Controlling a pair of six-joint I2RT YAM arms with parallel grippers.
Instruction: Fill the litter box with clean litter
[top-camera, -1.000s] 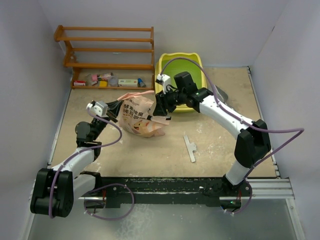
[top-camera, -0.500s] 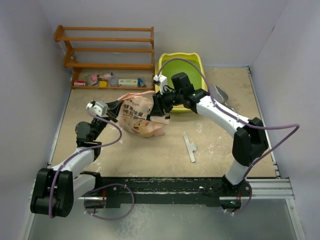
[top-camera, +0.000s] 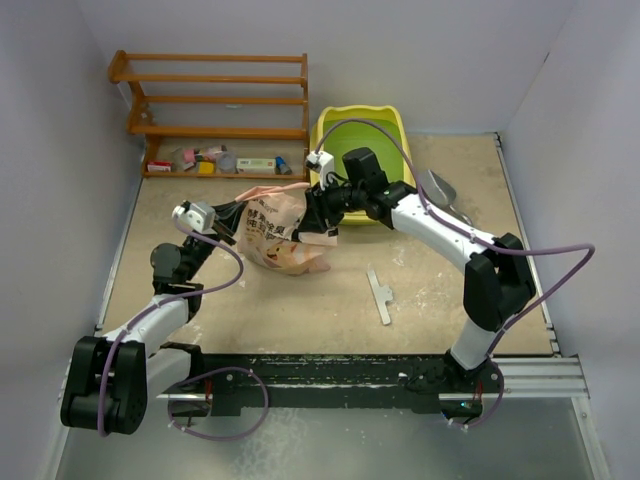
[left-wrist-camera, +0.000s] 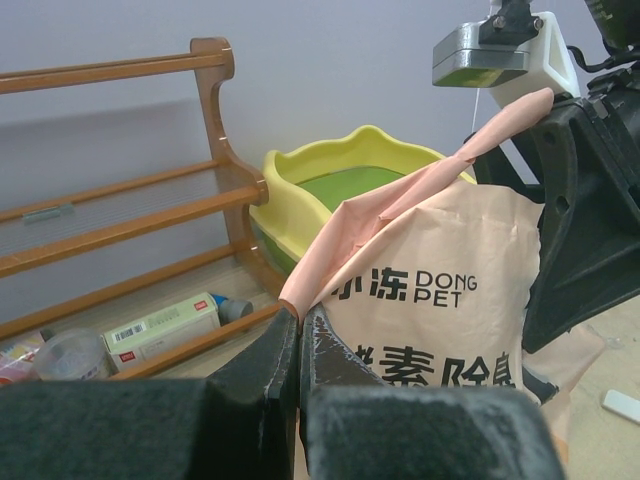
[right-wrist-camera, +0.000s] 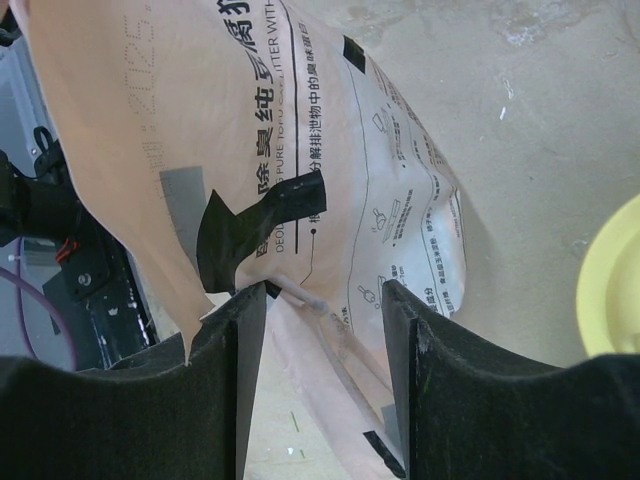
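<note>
Tan table (top-camera: 300, 300), possibly dusty; pale walls (top-camera: 450, 60)

Pale lilac walls (top-camera: 60, 150) enclose a beige tabletop (top-camera: 300, 300); wooden shelf rack (top-camera: 215, 100) at back.

Centre frame is blocked: the bag (top-camera: 282, 240) stands there, the left gripper (top-camera: 236, 210) pinching its left edge and the right gripper (top-camera: 318, 220) against its right. The wooden rack (top-camera: 215, 100) walls off the upper left. The litter box (top-camera: 332, 118), upper middle, lies open at its far half. The floor at lower centre and right is bare but for a white strip (top-camera: 380, 297) and a grey scoop (top-camera: 440, 188).
</note>
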